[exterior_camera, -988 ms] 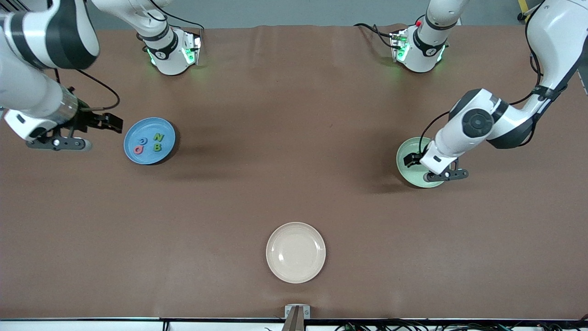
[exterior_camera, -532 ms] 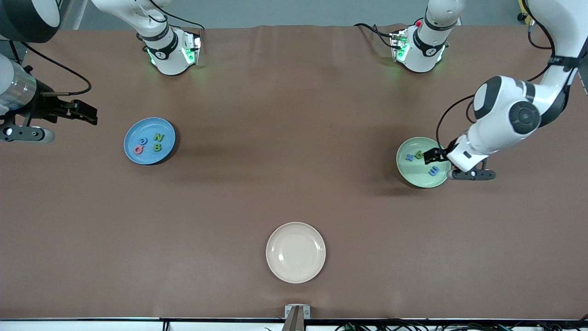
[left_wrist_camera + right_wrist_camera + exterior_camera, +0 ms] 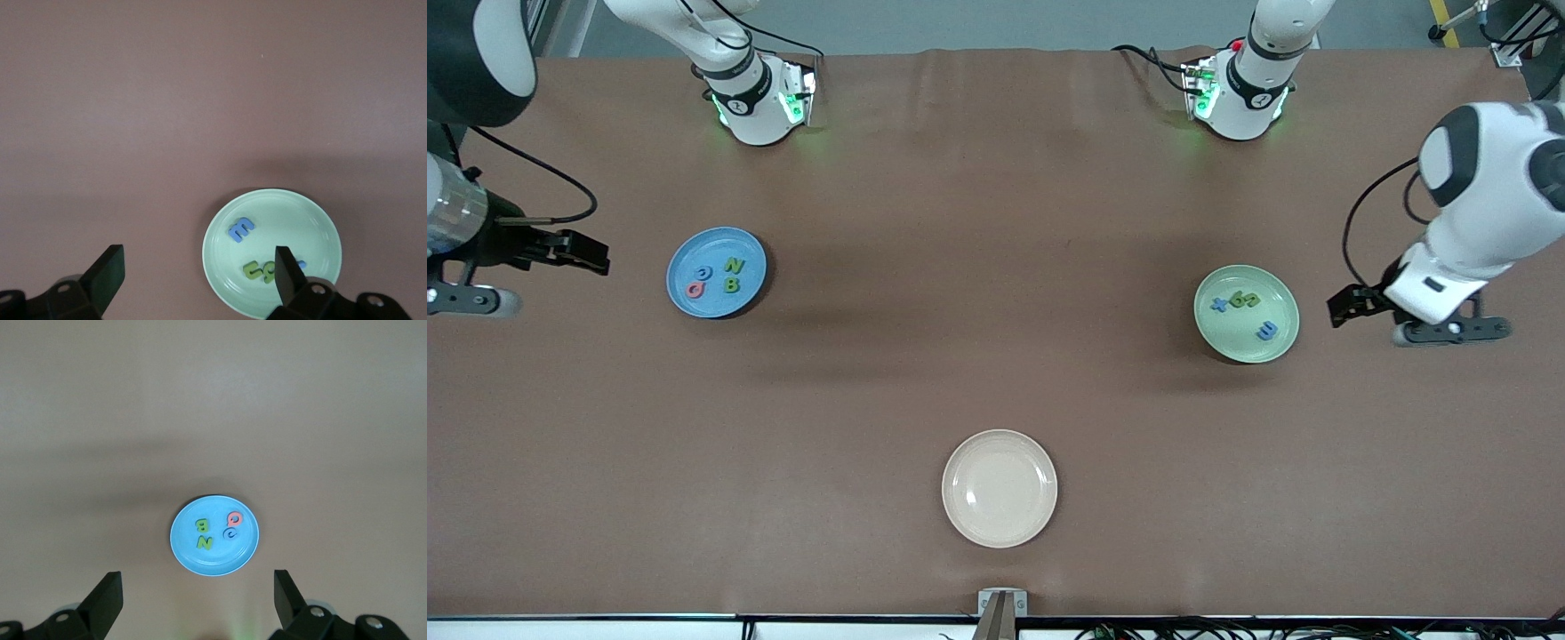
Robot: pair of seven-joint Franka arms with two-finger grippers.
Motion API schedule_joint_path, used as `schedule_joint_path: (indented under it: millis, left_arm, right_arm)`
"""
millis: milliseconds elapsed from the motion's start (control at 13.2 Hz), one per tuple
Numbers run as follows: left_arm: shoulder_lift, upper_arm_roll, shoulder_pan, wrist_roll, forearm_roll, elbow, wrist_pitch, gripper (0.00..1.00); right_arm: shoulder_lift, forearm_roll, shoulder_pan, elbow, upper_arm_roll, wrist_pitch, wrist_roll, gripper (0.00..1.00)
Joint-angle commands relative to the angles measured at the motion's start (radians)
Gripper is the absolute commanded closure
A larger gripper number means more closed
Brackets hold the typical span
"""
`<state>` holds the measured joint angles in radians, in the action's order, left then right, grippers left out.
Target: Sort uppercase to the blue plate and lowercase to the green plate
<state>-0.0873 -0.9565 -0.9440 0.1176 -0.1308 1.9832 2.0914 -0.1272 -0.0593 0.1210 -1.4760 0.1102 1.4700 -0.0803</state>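
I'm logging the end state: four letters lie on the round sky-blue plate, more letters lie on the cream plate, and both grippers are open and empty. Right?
One slip: the cream plate holds nothing, as the front view shows. Those letters lie on the round pale mint-green plate. Four letters do lie on the round sky-blue plate. The left gripper and right gripper are open and empty.

A big table (image 3: pixel 996 267) fills almost the whole front view, and it has a smooth brown cover with a small crease near the top edge. Past that top edge there is a strip of gray floor (image 3: pixel 996 22). Soft dark shadows lie on the brown cover, and black cables (image 3: pixel 1227 629) run along the bottom edge.
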Motion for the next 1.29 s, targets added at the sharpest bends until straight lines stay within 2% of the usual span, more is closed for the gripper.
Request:
schedule_joint_path:
  millis: [0, 152, 456, 836, 988, 1065, 1141, 1217]
  left_arm:
    - [0.014, 0.005, 0.002, -0.026, 0.06, -0.176, -0.193, 0.01]
    - [0.017, 0.016, 0.002, -0.027, 0.086, -0.268, -0.307, 0.01]
    - [0.02, 0.018, 0.001, -0.027, 0.103, -0.431, -0.48, 0.01]
    - [0.023, 0.018, 0.001, -0.029, 0.102, -0.457, -0.519, 0.01]
    - [0.023, 0.033, 0.017, -0.032, 0.103, -0.457, -0.518, 0.01]
    - [0.021, 0.076, 0.069, -0.032, 0.103, -0.457, -0.516, 0.01]
    - [0.023, 0.185, 0.18, -0.032, 0.102, -0.457, -0.516, 0.01]
    - [0.023, 0.326, 0.32, -0.032, 0.102, -0.457, -0.516, 0.01]
  right_arm:
    - [-0.006, 0.042, -0.027, 0.042, -0.003, -0.03, -0.007, 0.0]
    - [-0.008, 0.114, -0.03, 0.04, -0.001, -0.071, -0.016, 0.0]
    - [-0.005, 0.108, -0.027, 0.037, -0.004, -0.066, 0.0, 0.0]
    - [0.037, 0.105, -0.055, 0.004, -0.009, -0.06, 0.005, 0.0]
    - [0.066, 0.105, -0.092, -0.016, -0.047, -0.059, 0.007, 0.0]
    - [0.078, 0.101, -0.118, -0.02, -0.076, -0.059, 0.008, 0.0]
    - [0.084, 0.084, -0.122, -0.02, -0.092, -0.057, 0.017, 0.0]
    - [0.09, 0.076, -0.123, -0.021, -0.096, -0.059, 0.028, 0.0]
